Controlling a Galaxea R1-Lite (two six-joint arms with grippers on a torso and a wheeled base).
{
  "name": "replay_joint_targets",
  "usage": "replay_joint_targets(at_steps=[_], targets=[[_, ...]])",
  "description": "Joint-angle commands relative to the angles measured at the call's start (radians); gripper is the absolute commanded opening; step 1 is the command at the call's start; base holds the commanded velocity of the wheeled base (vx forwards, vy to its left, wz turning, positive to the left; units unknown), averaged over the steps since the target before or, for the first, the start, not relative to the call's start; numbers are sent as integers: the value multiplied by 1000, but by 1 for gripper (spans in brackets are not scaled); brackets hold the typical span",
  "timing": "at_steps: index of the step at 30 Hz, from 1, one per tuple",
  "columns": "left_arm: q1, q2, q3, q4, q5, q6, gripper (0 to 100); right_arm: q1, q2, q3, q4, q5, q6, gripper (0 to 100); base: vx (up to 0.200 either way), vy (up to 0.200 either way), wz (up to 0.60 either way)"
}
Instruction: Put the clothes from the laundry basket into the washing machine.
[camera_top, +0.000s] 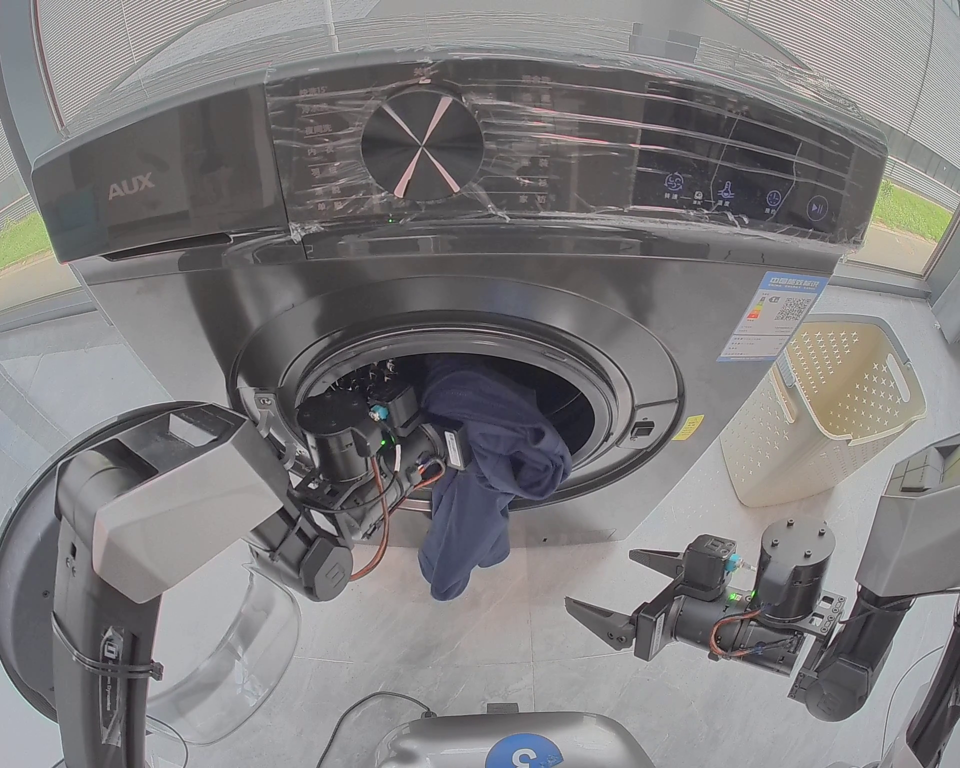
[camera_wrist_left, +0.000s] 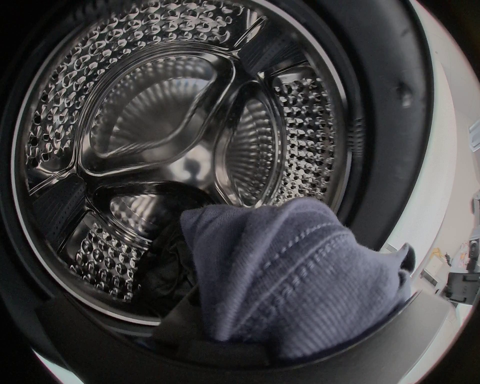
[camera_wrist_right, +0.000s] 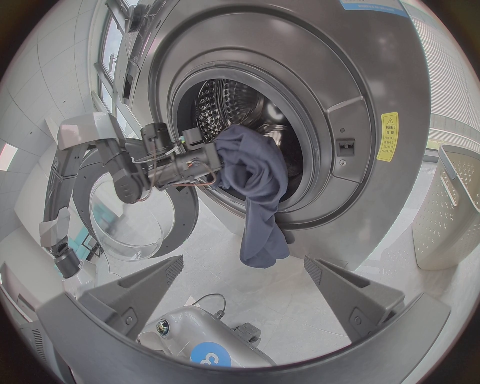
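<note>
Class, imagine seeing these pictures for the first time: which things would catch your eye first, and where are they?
A dark blue garment hangs over the lip of the open washing machine, partly inside the drum, partly dangling toward the floor. The left gripper is at the door opening against the cloth, while the right gripper hangs open above the floor in front.

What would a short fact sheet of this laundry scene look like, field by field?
Washing machine: door open
Navy garment: partly in the drum, the rest hanging out over its edge
Left claw: at the drum mouth, against the garment
Right claw: open, empty, low before the machine
Laundry basket: cream, right of the machine, no clothes visible inside
</note>
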Motion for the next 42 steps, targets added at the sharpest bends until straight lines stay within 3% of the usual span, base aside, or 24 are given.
replay_joint_targets(at_steps=[1, 12, 18, 21, 28, 29, 31, 32, 33, 35, 42], targets=[[24, 140, -243, 103, 61, -3, 0, 2, 14, 1, -12, -2, 1, 100, 0, 0, 0], [26, 272, -565, 288, 105, -4, 0, 9, 20, 1, -13, -2, 3, 100, 0, 0, 0], [50, 367, -882, 448, 226, -59, 0, 9, 29, 0, -13, -2, 3, 100, 0, 0, 0], [64, 373, -882, 502, 282, -76, 0, 9, 31, 1, -13, -2, 3, 100, 0, 0, 0], [62, 369, -882, 503, 292, -115, 0, 13, 31, 0, -13, -2, 3, 100, 0, 0, 0], [59, 366, -882, 503, 292, -121, 100, 15, 33, 0, -13, -2, 3, 100, 0, 0, 0], [53, 358, -882, 506, 292, -131, 100, 15, 34, 0, -13, -2, 4, 100, 0, 0, 0], [44, 344, -882, 511, 292, -162, 100, 15, 34, 0, -13, -2, 4, 100, 0, 0, 0], [44, 344, -882, 511, 292, -162, 100, 15, 34, 0, -13, -2, 4, 100, 0, 0, 0], [18, 295, -850, 528, 294, -199, 100, 15, 34, 1, -13, -2, 4, 100, 0, 0, 0], [3, 151, -560, 569, 275, -200, 100, 16, 40, 0, -13, -2, 4, 100, 0, 0, 0]])
